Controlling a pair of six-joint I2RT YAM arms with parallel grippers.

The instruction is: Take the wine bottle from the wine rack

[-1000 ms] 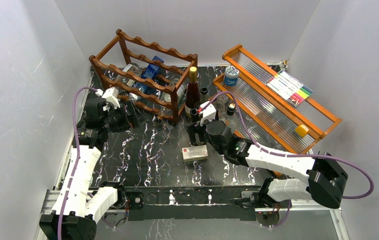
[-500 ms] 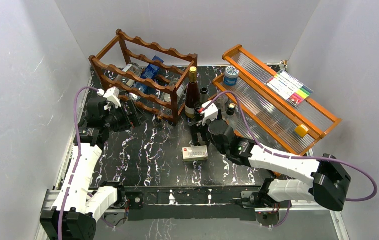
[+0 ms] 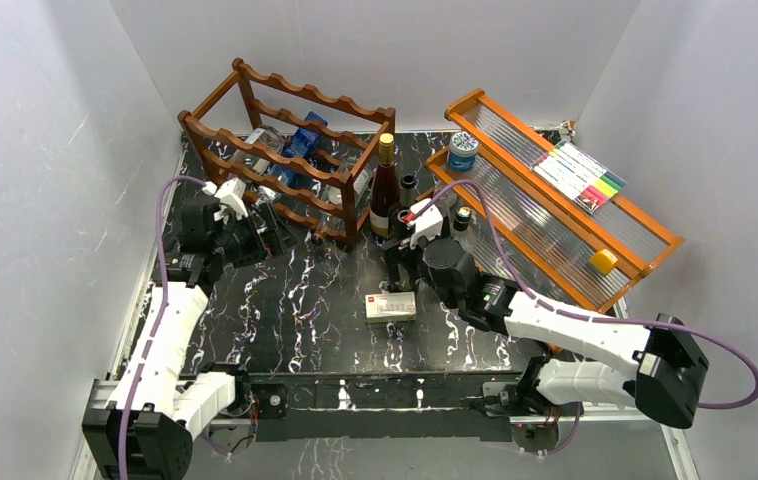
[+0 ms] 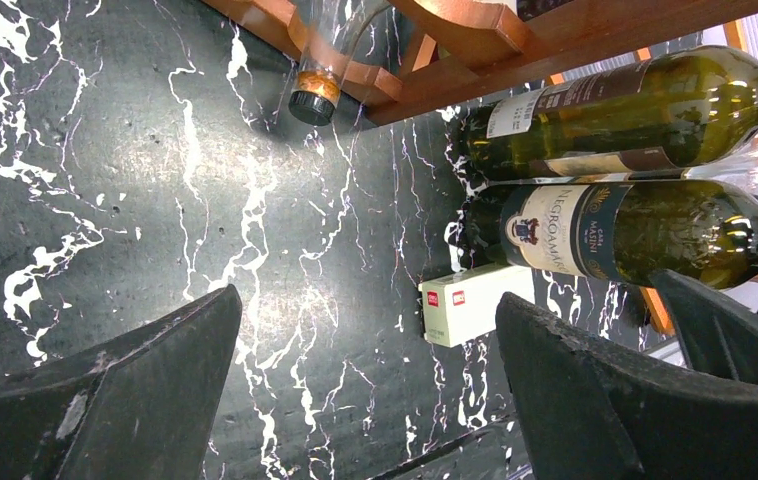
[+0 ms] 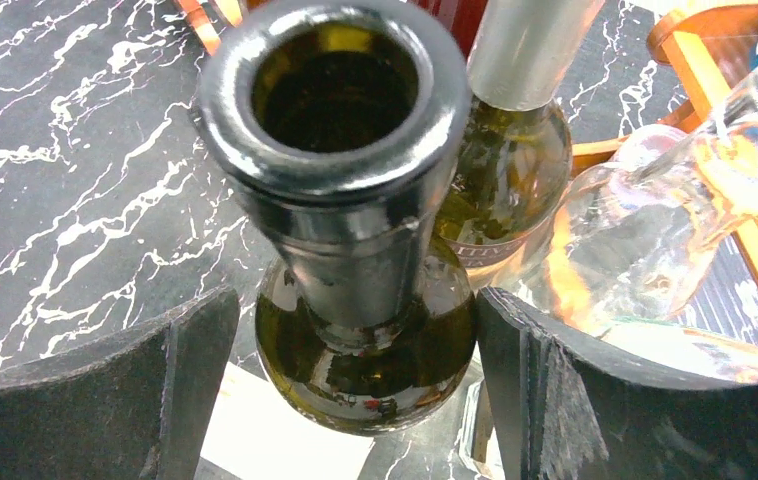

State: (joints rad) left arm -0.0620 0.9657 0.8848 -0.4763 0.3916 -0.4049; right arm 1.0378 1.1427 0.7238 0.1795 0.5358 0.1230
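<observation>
At rack (image 3: 354, 205) front, left gripper (image 4: 365, 310) wide; right gripper (image 5: 355, 300) wide, clear around bottle (image 5: 365, 370).

Upright bottles (image 3: 385, 195) clog gap btwn wine rack (image 3: 315, 97) & shelf (image 3: 515, 215); table (image 3: 295, 300) centre-left free

one wine rack (image 3: 285, 155); one ribbed shelf (image 3: 535, 225); one white box (image 3: 390, 306); one blue-lidded jar (image 3: 463, 150)

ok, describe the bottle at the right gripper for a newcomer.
Off the right end of the wine rack stand several upright bottles. The olive-green bottle sits between the fingers of the open right gripper; its mouth is uncapped, unlike the foil-topped bottle beside it.
</observation>
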